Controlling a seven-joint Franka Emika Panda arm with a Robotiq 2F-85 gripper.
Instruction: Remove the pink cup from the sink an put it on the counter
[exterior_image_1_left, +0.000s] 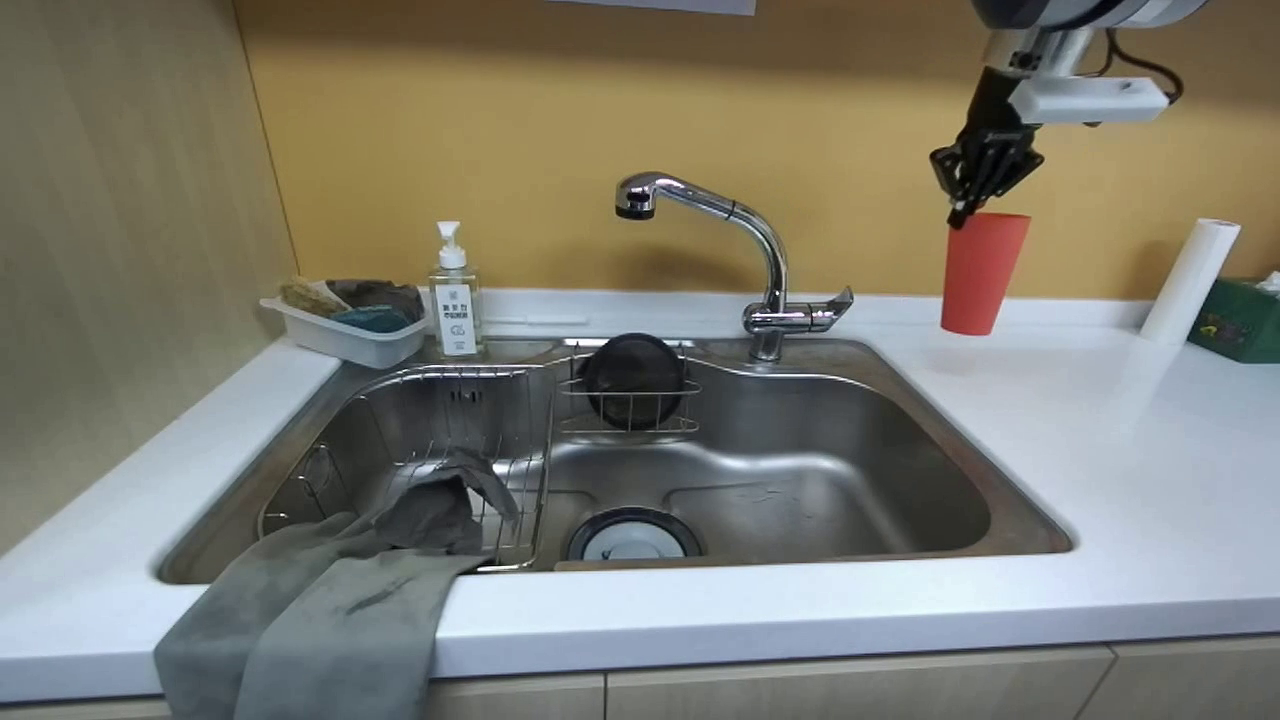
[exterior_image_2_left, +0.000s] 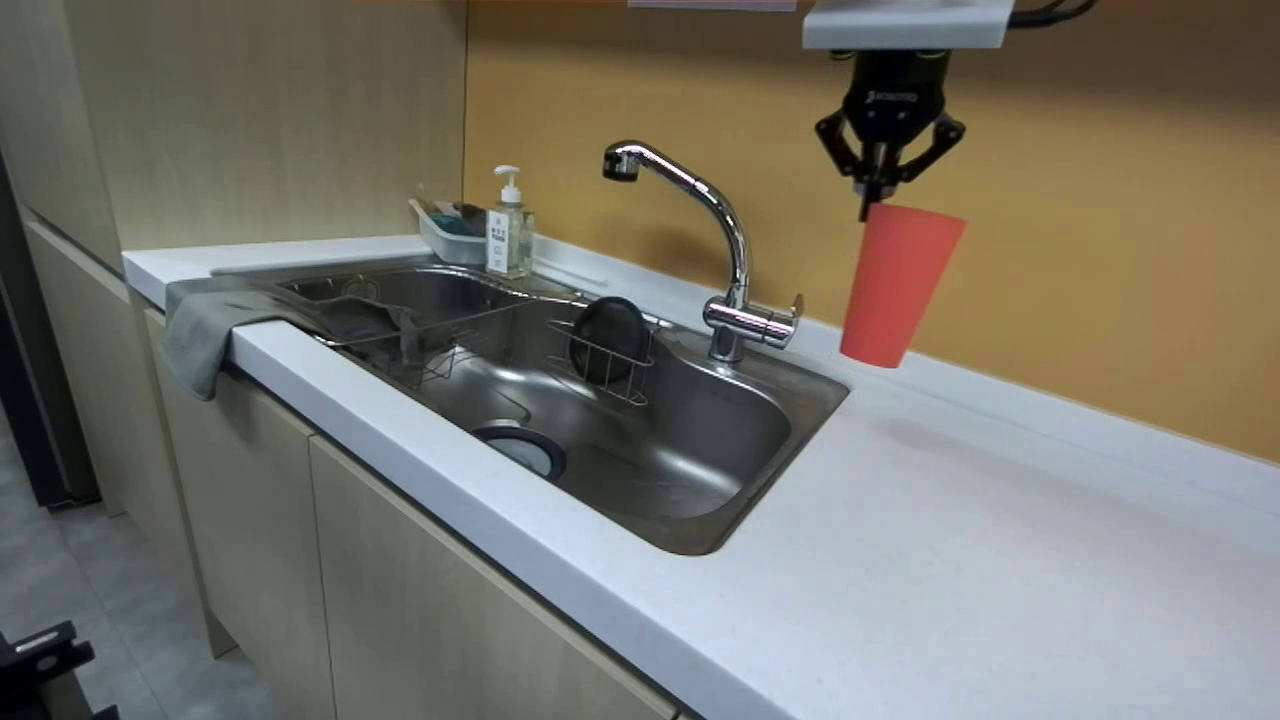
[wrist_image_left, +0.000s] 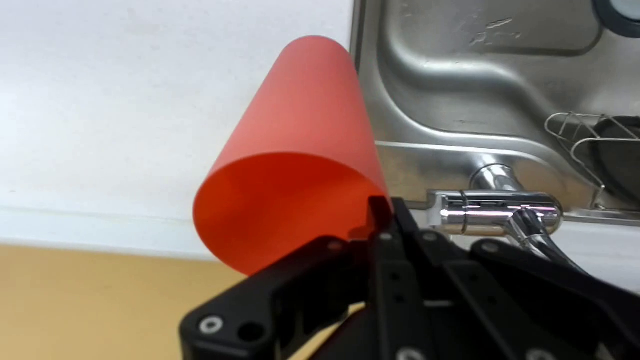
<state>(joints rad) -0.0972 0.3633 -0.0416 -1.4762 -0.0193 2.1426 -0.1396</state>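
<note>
The pink cup (exterior_image_1_left: 984, 274) hangs in the air, slightly tilted, mouth up, and shows in an exterior view above the back of the counter (exterior_image_1_left: 1120, 480), right of the sink (exterior_image_1_left: 860, 460). An exterior view shows the cup (exterior_image_2_left: 900, 290) off the counter (exterior_image_2_left: 980, 560) beside the sink's right edge (exterior_image_2_left: 780, 440). In the wrist view the cup's open mouth (wrist_image_left: 290, 210) faces the camera. My gripper (exterior_image_1_left: 960, 212) is shut on the cup's rim, one finger inside and one outside. The fingertips also show in an exterior view (exterior_image_2_left: 870, 203) and the wrist view (wrist_image_left: 392, 205).
The chrome faucet (exterior_image_1_left: 766, 260) stands left of the cup. A paper roll (exterior_image_1_left: 1190, 280) and a green tissue box (exterior_image_1_left: 1240, 320) stand at the right. A black dish (exterior_image_1_left: 635, 382) sits in the sink's wire rack. A soap bottle (exterior_image_1_left: 456, 300) and a grey cloth (exterior_image_1_left: 340, 600) are at the left.
</note>
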